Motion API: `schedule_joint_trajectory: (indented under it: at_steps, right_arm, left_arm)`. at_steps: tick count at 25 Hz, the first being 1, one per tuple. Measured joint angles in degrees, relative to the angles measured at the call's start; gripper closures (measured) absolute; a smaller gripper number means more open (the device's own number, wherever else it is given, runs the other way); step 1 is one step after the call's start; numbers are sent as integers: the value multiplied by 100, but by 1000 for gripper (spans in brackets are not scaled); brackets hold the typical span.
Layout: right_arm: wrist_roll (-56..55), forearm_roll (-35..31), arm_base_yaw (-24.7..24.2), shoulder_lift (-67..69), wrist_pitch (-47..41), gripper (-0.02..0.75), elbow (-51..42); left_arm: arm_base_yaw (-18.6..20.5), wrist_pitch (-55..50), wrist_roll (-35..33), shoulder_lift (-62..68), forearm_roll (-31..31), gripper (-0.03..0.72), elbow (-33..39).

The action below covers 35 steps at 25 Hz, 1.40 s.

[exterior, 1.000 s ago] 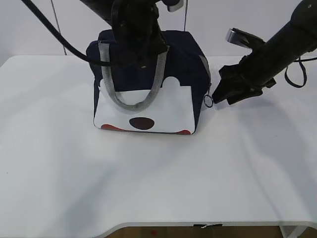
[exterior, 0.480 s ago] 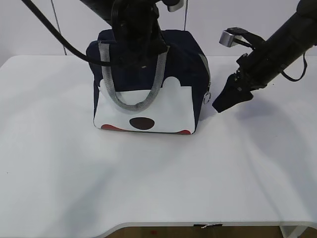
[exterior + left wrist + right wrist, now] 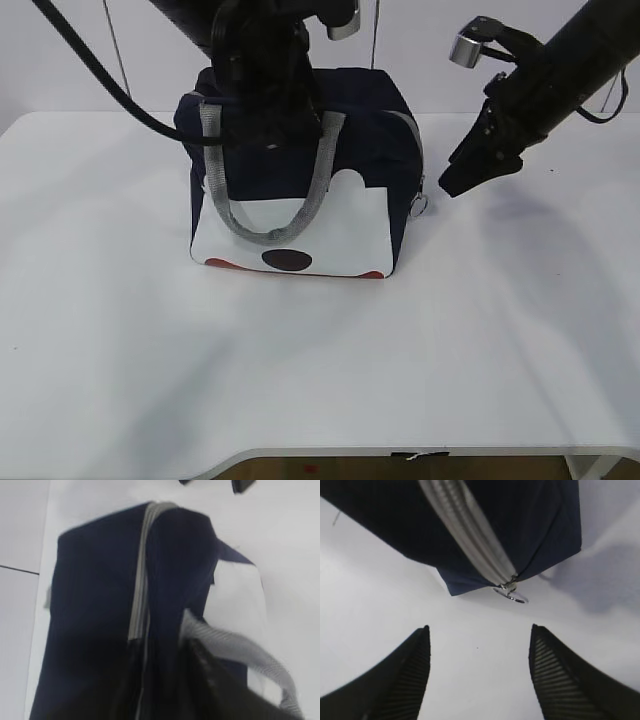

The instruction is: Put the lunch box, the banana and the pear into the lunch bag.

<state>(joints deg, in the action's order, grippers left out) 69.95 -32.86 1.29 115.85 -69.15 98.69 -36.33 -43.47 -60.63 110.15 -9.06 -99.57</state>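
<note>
- Standing upright on the white table (image 3: 120, 330), toward its back and a little left of centre, is the lunch bag (image 3: 375, 140): a boxy navy fabric bag with a white lower panel (image 3: 340, 225) on the side facing the exterior camera.
- That panel carries a dark oval patch (image 3: 286, 259) low in the middle and red marks at both bottom corners.
- A grey webbing handle (image 3: 265, 225) droops in a loop over the front.
- A grey zipper (image 3: 470, 535) runs along the top and down the bag's right end, finishing at a metal ring pull (image 3: 511, 596) that hangs free.
- The zipper looks closed along the stretch both wrist views show.
- The left gripper (image 3: 262, 85) sits over the bag's top; whether it is clamped or released cannot be told.
- The right gripper (image 3: 479, 672) hangs beside the ring pull, apart from it, fingers spread and holding nothing.
</note>
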Motion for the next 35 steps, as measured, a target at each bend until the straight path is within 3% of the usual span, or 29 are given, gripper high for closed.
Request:
schedule_joint_trajectory:
  at_steps: [2, 4, 11, 16, 19, 23, 29, 35]
  right_arm:
    - [0, 0, 0, 0, -21, 244, 56]
    - [0, 0, 0, 0, -29, 244, 61]
    - [0, 40, 0, 0, -42, 244, 61]
    - [-64, 138, 0, -88, -42, 244, 61]
    - [-111, 229, 0, -352, -42, 244, 61]
    - [-362, 254, 0, -687, -66, 244, 61]
    - [-711, 314, 0, -1313, -88, 244, -215]
    - [-790, 357, 0, -1980, -125, 244, -604]
  left_arm:
    - [24, -20, 0, -10, 34, 248, 0]
    - [24, -108, 0, -34, 50, 216, 0]
    - [24, -761, 160, -380, 409, 213, 0]
    - [24, -1340, 381, -736, 1068, 217, 0]
    - [24, -1679, 746, -959, 1663, 218, 0]
    - [59, -1975, 1769, -1150, 2283, 221, 0]
    - [519, -2183, 2961, -1565, 2388, 221, 0]
    - [1247, -2208, 3372, -2329, 1861, 221, 0]
